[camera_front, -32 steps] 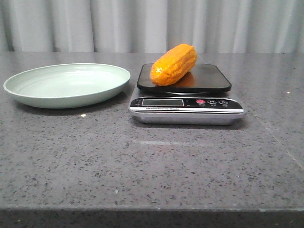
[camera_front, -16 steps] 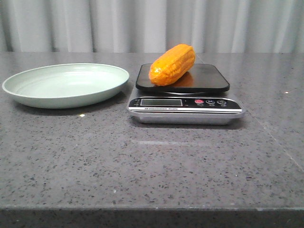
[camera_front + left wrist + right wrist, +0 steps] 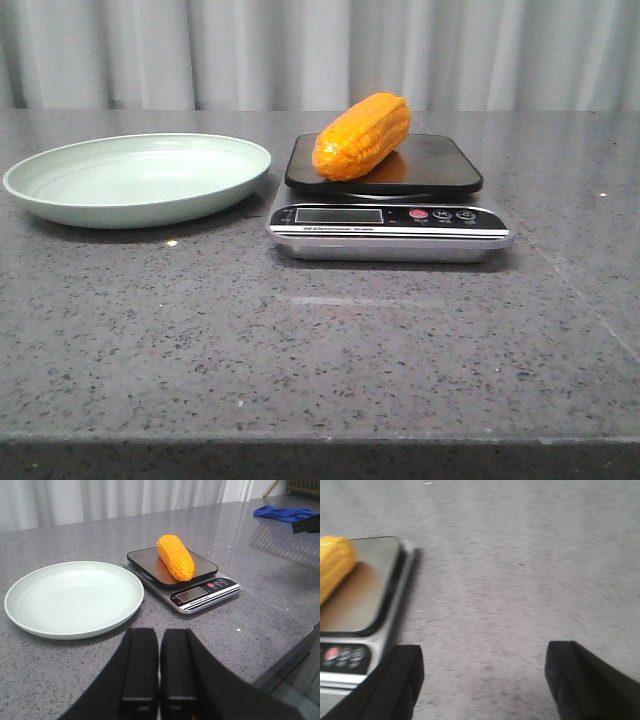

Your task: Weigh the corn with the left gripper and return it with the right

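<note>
The orange-yellow corn (image 3: pixel 362 135) lies on the black platform of the kitchen scale (image 3: pixel 385 222), at the table's middle. It also shows in the left wrist view as the corn (image 3: pixel 175 557) on the scale (image 3: pixel 200 594), and at the edge of the right wrist view as the corn (image 3: pixel 334 565). My left gripper (image 3: pixel 159 632) is shut and empty, pulled back near the table's front, short of the plate and scale. My right gripper (image 3: pixel 482 652) is open and empty over bare table, right of the scale (image 3: pixel 365 625). Neither gripper shows in the front view.
A pale green plate (image 3: pixel 135 180) sits left of the scale, with nothing on it; the same plate (image 3: pixel 72 599) shows in the left wrist view. A blue cloth (image 3: pixel 285 513) lies far off to the right. The granite table's front edge (image 3: pixel 320 438) runs close to the camera.
In the front view the plate, scale and corn sit slightly further left than a second ago, as if the view shifted. No gripper enters that view.
</note>
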Robot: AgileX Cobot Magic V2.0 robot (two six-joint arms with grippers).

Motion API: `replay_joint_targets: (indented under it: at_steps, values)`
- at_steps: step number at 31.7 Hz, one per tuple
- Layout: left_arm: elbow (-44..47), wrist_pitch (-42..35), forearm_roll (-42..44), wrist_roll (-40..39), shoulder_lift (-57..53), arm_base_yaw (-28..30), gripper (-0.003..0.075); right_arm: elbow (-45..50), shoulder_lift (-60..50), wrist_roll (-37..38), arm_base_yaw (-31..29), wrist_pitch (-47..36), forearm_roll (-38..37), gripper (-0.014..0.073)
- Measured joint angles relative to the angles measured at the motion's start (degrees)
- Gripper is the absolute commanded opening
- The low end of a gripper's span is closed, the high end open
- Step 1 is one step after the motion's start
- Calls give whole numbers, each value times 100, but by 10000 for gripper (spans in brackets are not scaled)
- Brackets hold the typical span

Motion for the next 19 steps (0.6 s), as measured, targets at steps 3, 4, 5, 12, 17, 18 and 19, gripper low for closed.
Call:
replay_joint_targets:
  at_steps: [3, 4, 5, 12, 17, 18, 19]
  values:
    - [0, 0, 0, 11, 0, 0, 134, -494, 236, -18, 461, 288, 14, 602]
    - [0, 0, 0, 10, 0, 0, 134, -645, 362, -18, 604, 348, 14, 602]
    - [0, 0, 0, 10, 0, 0, 134, -829, 511, -27, 773, 405, 14, 602]
    - [0, 0, 0, 10, 0, 0, 134, -2096, 1820, 526, 1528, 1052, 36, 602]
    - [0, -10, 0, 10, 0, 0, 134, -3251, 2964, 805, 1770, 1884, 36, 602]
    - [0, -10, 0, 10, 0, 0, 134, -3516, 3217, 889, 1832, 2051, 36, 602]
    - [0, -10, 0, 10, 0, 0, 134, -3766, 3458, 968, 1884, 2161, 13, 602]
